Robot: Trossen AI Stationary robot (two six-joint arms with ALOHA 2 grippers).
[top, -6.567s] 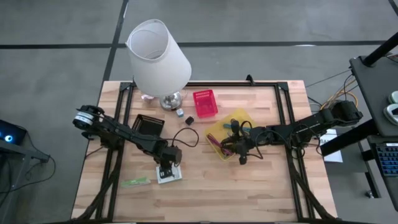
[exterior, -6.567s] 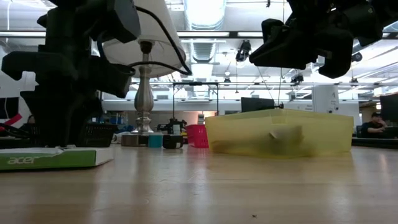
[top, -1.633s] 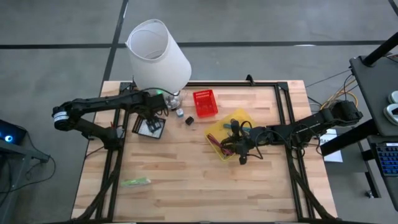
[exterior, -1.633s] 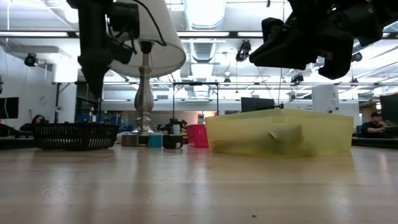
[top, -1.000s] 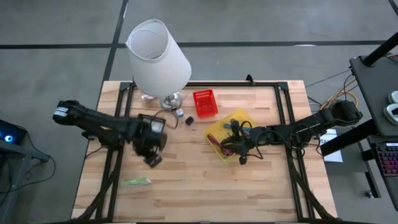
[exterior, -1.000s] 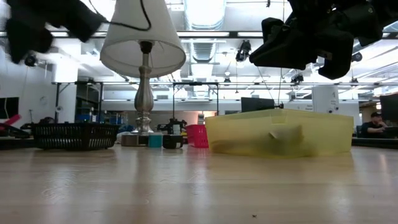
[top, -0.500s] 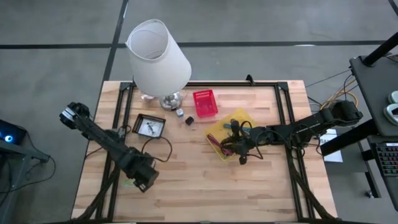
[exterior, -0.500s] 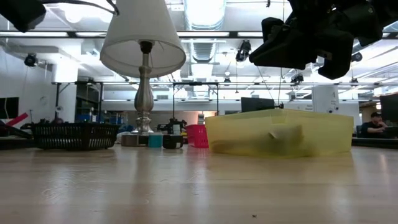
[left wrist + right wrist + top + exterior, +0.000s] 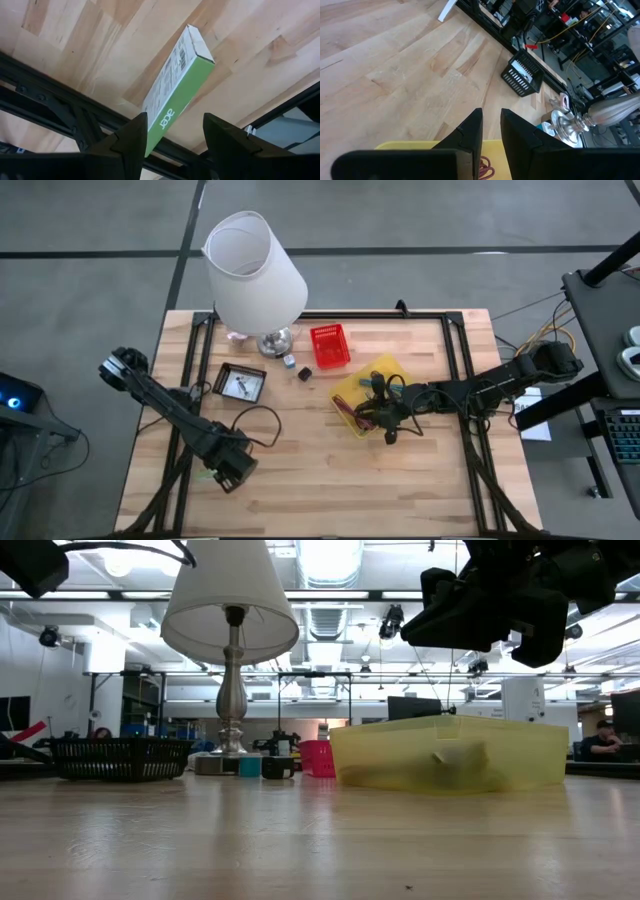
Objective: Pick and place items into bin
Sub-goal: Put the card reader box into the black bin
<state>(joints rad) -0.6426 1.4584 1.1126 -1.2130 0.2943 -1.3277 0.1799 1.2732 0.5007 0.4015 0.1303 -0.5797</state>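
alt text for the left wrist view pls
A slim green-and-white cardboard box printed "acer" lies on the pale wooden table near its black metal frame, seen from above. The left gripper hangs over the box's near end, its dark jaws open on either side.

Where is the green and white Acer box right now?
In the left wrist view, the green and white Acer box lies on the wooden table's edge, just ahead of the left gripper's open fingers.
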